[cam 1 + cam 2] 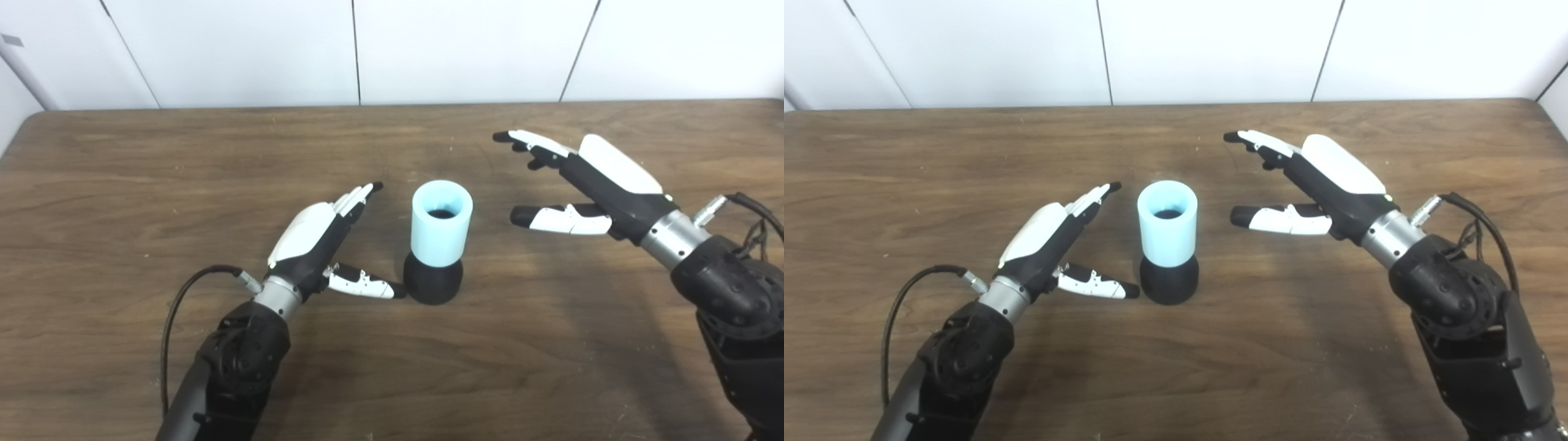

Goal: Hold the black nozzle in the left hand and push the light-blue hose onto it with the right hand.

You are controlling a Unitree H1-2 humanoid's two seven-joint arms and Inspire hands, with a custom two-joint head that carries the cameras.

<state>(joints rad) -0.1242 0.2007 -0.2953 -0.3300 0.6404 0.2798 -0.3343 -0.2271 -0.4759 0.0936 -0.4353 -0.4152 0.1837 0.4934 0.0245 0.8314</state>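
Both hands (318, 239) (588, 177) spread (nozzle (432, 282) top seemingly hose (441, 223)-hidden).

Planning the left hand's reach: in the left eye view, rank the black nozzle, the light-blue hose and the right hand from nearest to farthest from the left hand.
1. black nozzle, just right of the left hand, by its thumb tip.
2. light-blue hose, upright on the nozzle.
3. right hand, beyond the hose, far right.

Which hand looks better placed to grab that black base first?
The left hand, probably. It is open with its thumb tip right beside the black nozzle. The right hand, also open, sits farther off, level with the light-blue hose.
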